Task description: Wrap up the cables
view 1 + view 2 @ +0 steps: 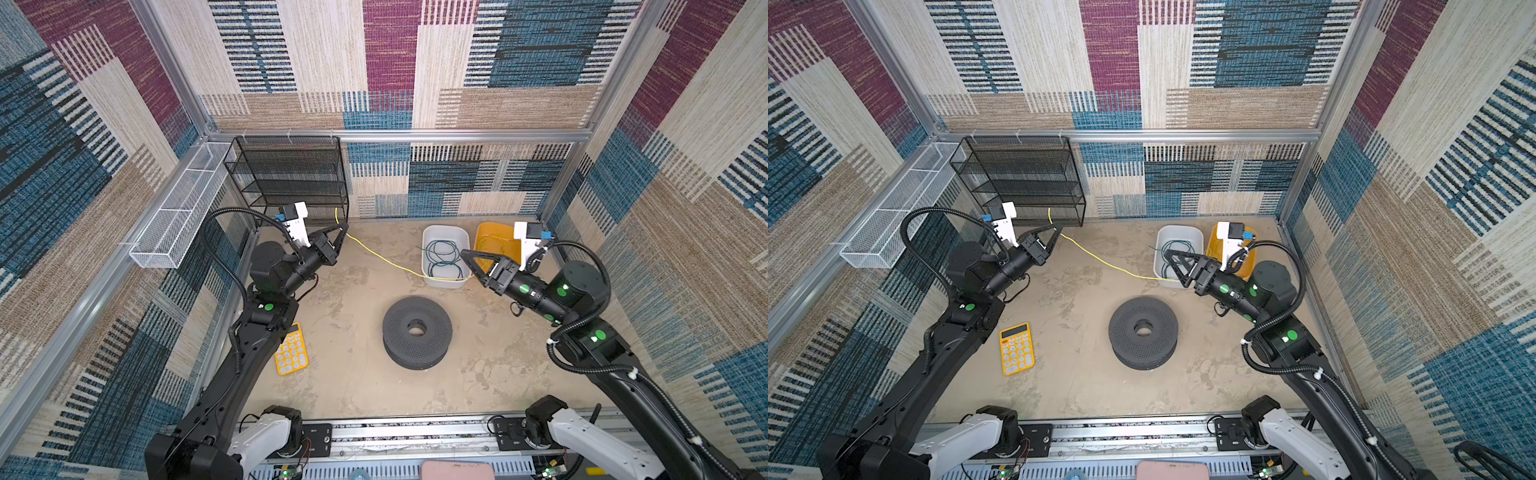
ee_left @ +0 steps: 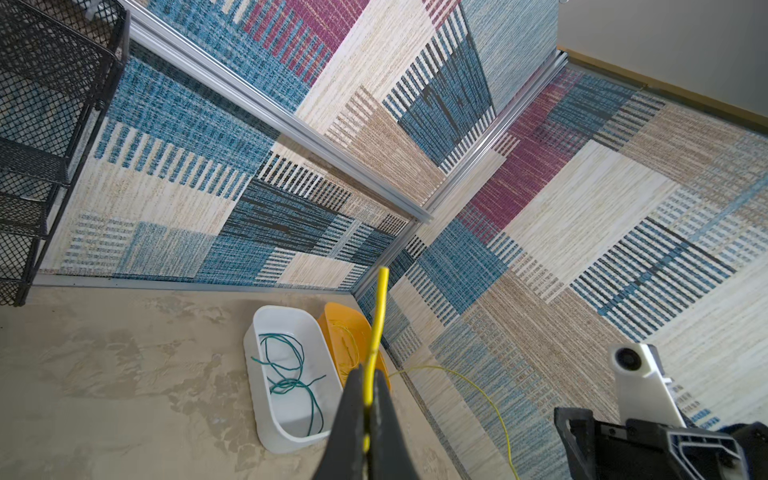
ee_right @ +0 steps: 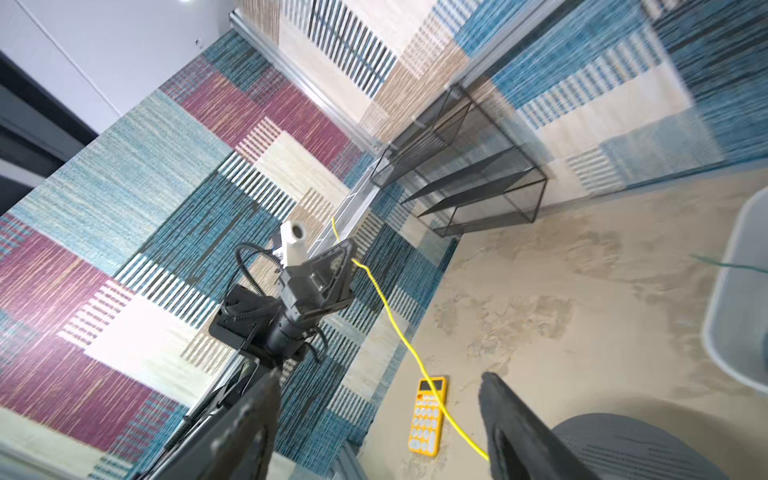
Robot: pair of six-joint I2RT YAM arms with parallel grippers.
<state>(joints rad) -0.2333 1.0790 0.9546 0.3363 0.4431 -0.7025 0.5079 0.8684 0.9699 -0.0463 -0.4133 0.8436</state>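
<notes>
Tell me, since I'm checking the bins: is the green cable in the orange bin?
No, the green cable lies in loose loops inside the white bin, which stands beside the orange bin.

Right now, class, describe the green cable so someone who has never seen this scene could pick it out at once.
At the back wall's right end stand a white tub and an orange tub. The green cable lies in loose loops inside the white tub. Unlike the yellow cable, which the left gripper holds, it is dark and lies free.
</notes>
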